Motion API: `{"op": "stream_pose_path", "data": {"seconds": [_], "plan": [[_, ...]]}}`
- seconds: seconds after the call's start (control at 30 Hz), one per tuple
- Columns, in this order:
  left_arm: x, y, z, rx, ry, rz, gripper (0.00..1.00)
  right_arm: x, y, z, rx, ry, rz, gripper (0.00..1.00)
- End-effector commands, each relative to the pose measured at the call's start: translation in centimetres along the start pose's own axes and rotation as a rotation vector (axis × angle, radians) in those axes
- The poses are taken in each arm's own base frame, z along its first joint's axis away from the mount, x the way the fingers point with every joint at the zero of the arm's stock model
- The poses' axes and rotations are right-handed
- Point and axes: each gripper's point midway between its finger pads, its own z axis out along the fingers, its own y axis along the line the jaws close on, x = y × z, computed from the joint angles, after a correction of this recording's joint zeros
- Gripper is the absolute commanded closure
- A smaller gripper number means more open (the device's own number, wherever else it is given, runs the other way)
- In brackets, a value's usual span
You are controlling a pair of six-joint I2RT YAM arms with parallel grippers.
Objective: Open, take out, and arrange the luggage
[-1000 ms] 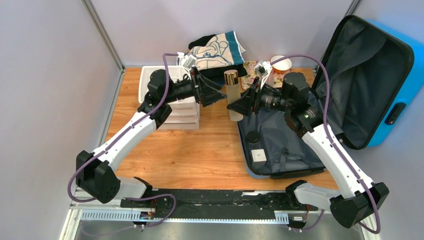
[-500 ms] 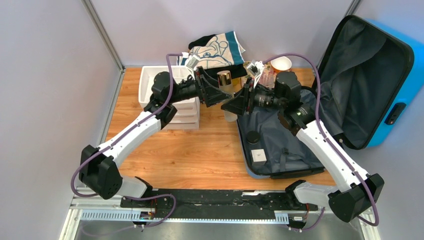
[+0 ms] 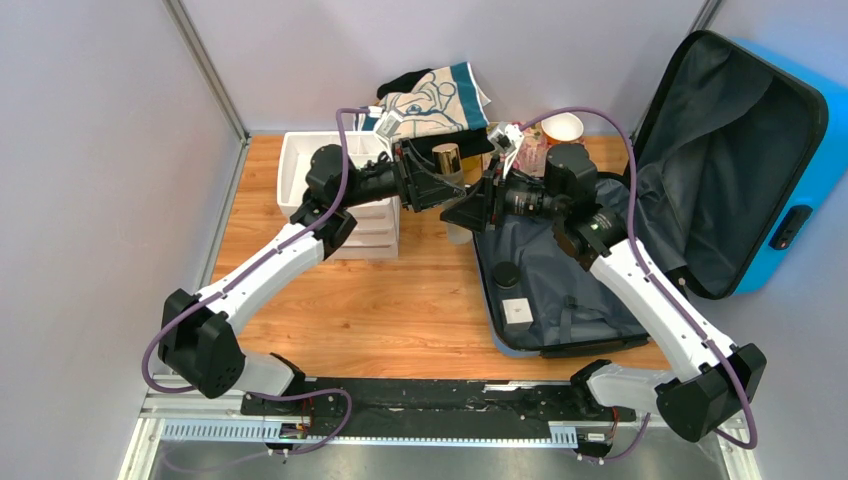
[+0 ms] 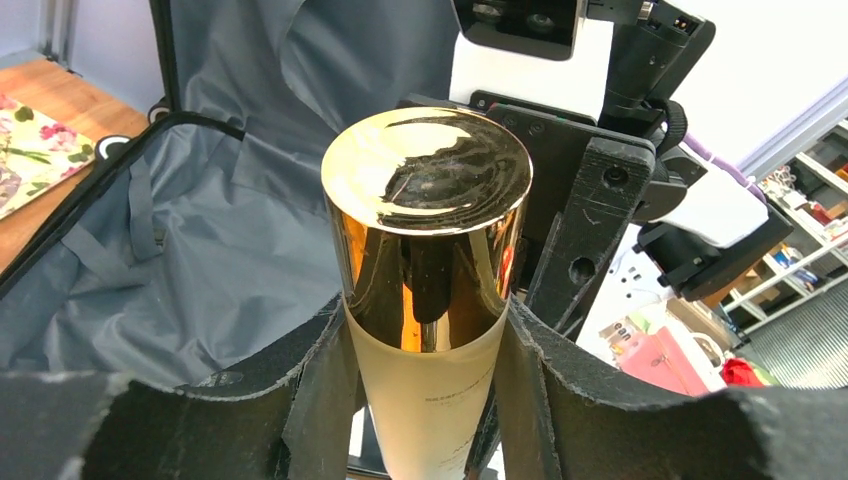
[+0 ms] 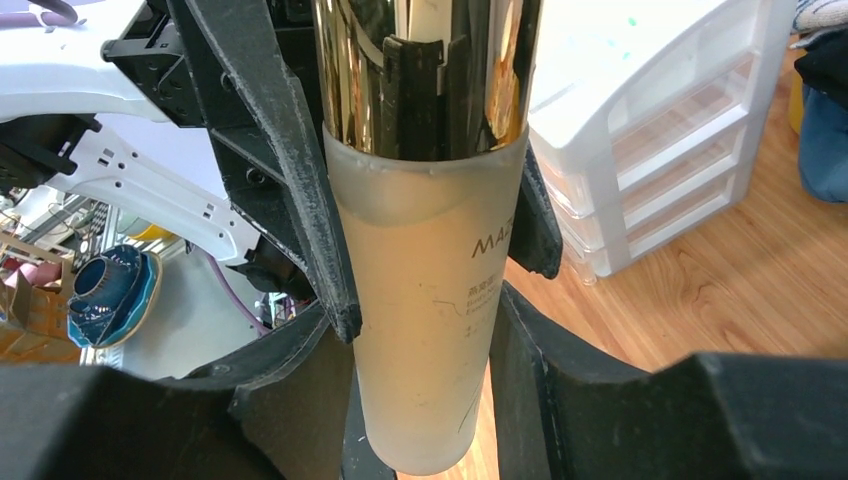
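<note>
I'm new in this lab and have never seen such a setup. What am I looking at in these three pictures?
These are two robot arms bolted at the near edge of a wooden table, each ending in a two-finger gripper. The wide picture comes from a fixed camera above and behind them. The other two come from a small camera on each wrist, looking along its own fingers. On the table stand a white drawer unit and the open blue luggage, its grey lining showing. Folded clothes and a cup sit at the back. The left gripper and the right gripper both clasp one frosted bottle with a gold cap, held up between them. That looks like a handover.
</note>
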Motion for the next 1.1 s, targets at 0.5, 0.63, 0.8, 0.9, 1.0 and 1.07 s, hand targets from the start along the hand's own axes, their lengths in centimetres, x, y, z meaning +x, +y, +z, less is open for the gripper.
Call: {"op": "stream_pose_path", "data": {"seconds": [0.5,0.63,0.8,0.9,1.0,1.07], "plan": [[-18.8,11.5,-8.8,-0.689,-0.275,0.682,1.0,-5.6,-5.0,-8.0,0.312,-0.059,-0.107,0.15],[-19.2,13.4,-9.1,-0.744,-0.252,0.761,1.0,-5.5,-5.6,-8.8,0.335,-0.058,-0.129,0.15],[-18.7,15.0,-9.6,-0.791,-0.238,0.756,1.0,-5.0,-5.8,-9.2,0.351,-0.038,-0.136,0.15],[-17.6,15.9,-9.8,-0.802,-0.206,0.756,1.0,-4.9,-6.1,-9.3,0.361,-0.03,-0.135,0.15],[-16.8,17.0,-10.5,-0.831,-0.182,0.764,1.0,-4.9,-6.2,-9.3,0.358,-0.028,-0.126,0.15],[-16.4,17.5,-10.8,-0.84,-0.176,0.761,1.0,-4.9,-6.3,-9.2,0.357,-0.028,-0.122,0.15]]}}
